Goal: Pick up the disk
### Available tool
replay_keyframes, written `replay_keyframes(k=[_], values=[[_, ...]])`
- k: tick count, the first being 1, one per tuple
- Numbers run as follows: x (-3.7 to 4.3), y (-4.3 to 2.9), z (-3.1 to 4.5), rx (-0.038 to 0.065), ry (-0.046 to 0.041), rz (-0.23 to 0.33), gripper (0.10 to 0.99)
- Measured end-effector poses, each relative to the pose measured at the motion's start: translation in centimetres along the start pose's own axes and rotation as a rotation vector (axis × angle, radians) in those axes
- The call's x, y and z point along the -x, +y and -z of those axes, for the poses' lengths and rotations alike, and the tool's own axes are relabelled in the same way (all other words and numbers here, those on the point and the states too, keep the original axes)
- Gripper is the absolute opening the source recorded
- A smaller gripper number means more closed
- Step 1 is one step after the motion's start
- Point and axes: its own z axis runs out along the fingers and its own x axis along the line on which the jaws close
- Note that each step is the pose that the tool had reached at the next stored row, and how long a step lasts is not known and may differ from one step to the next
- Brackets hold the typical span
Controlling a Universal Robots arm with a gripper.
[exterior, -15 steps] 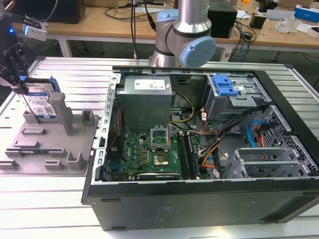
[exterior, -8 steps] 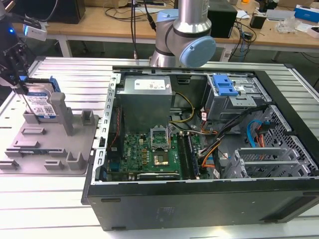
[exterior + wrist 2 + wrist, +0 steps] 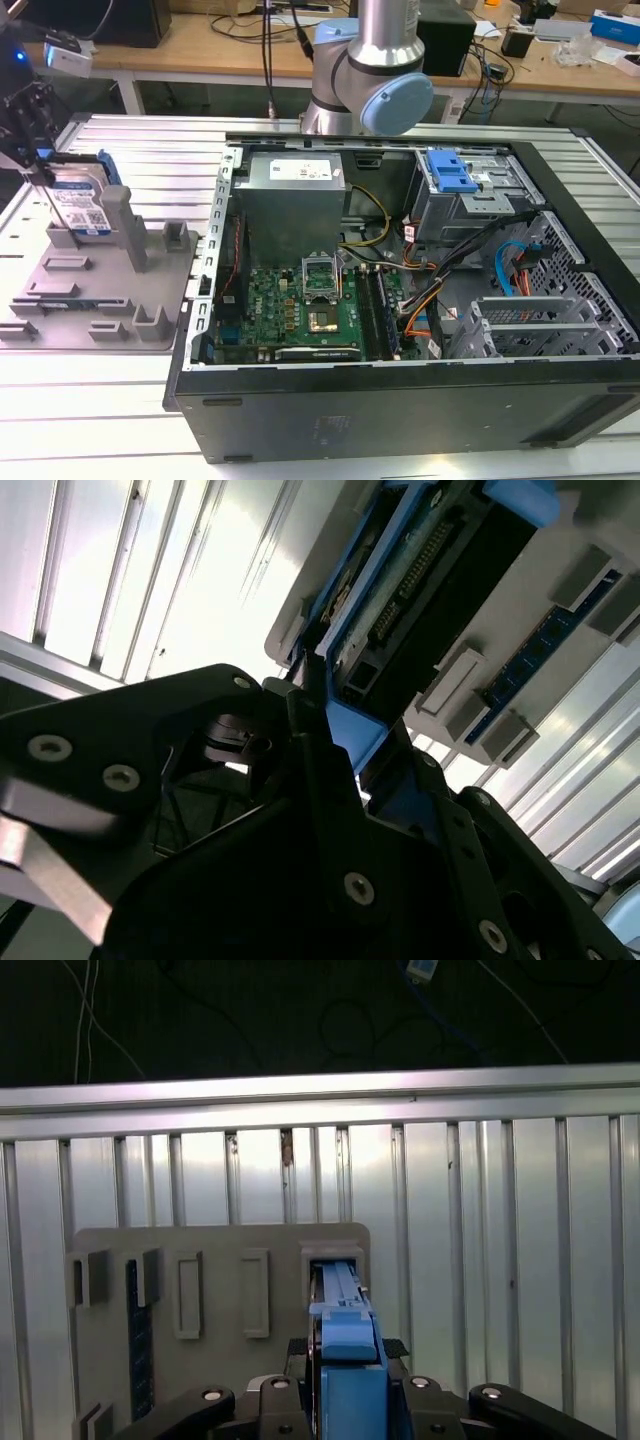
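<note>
Clearly, the gripper (image 3: 345, 1400) jaws pinch the upright hard drive (image 3: 82, 205) by its blue rails over the grey holder tray (image 3: 60, 300).

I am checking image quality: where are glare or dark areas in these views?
Second wrist view: strong glare on the ribbed table, gripper body a dark silhouette. First wrist view: background black, disk evenly lit. Exterior view: even light, mild sheen on the table.
</note>
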Motion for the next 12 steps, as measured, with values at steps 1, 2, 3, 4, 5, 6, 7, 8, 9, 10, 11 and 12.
replay_keyframes(k=[1, 2, 3, 4, 5, 6, 7, 8, 9, 10, 11, 12], values=[[0.00, 0.00, 0.33, 0.000, 0.0000, 0.001, 0.369], [0.00, 0.00, 0.62, 0.000, 0.0000, 0.001, 0.369], [0.00, -0.01, 0.90, 0.000, 0.0000, 0.001, 0.369], [-0.01, -0.01, 1.70, 0.000, -0.0001, 0.002, 0.369], [0.00, -0.01, 2.47, 0.000, -0.0004, 0.003, 0.369], [-0.01, -0.01, 3.07, 0.000, -0.0006, 0.003, 0.369], [-0.01, -0.02, 3.74, 0.000, -0.0008, 0.003, 0.369], [-0.02, -0.02, 4.27, 0.000, -0.0009, 0.004, 0.369], [-0.01, -0.03, 4.68, 0.000, -0.0012, 0.004, 0.369], [-0.02, -0.03, 5.48, 0.000, -0.0013, 0.004, 0.369], [-0.02, -0.03, 6.08, 0.000, -0.0015, 0.005, 0.369], [-0.02, -0.04, 6.42, 0.000, -0.0017, 0.005, 0.369]])
